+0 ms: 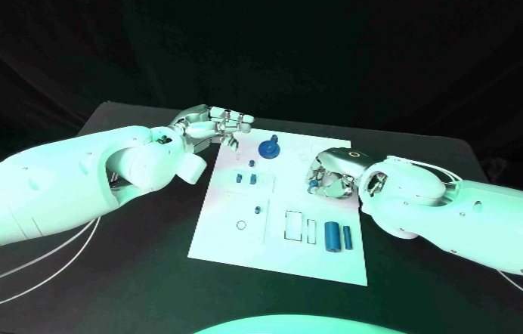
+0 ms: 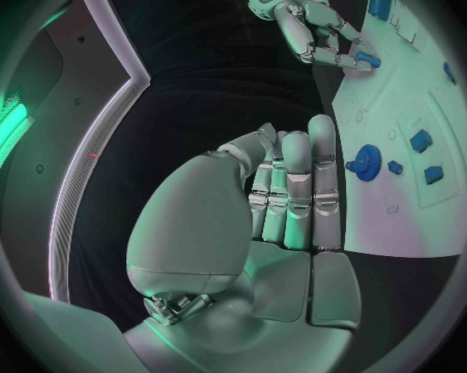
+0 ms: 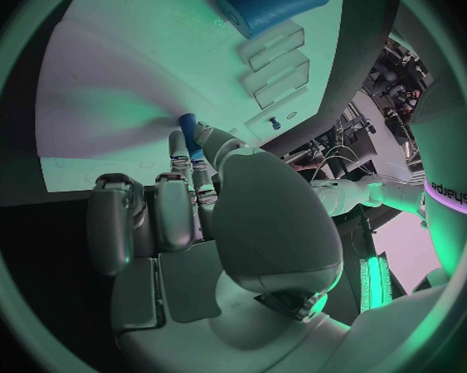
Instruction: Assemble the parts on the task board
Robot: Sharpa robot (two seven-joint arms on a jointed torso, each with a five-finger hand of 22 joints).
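Your black table [image 1: 131, 273] sat against a dark backdrop, with the white task board [image 1: 234, 236] lying in its middle, long side running away from you. On the board you had the blue parts spread out: a blue gear [image 1: 269, 150] near the far end, two small blue blocks [image 1: 246, 177] a little nearer, a tiny blue piece [image 1: 256, 209] beside a small ring mark, and two blue cylinders [image 1: 339, 236] lying side by side at the near right corner, just beside a row of clear rectangular recesses [image 1: 294, 226]. Your right hand [image 1: 332, 177] rested over the board's right edge, fingers curled down, and it pinched a small blue part [image 3: 190, 133] between the thumb and fingertips; the right wrist view showed that piece held just above the white surface, and the left wrist view showed the same blue part [image 2: 367, 59] at those fingertips against the board. Your left hand [image 1: 214, 125] hovered at the board's far left corner, near the gear but not touching it. In the left wrist view its fingers [image 2: 292, 191] lay straight and close together, with nothing in them, beside the board's edge and the gear [image 2: 368, 158].
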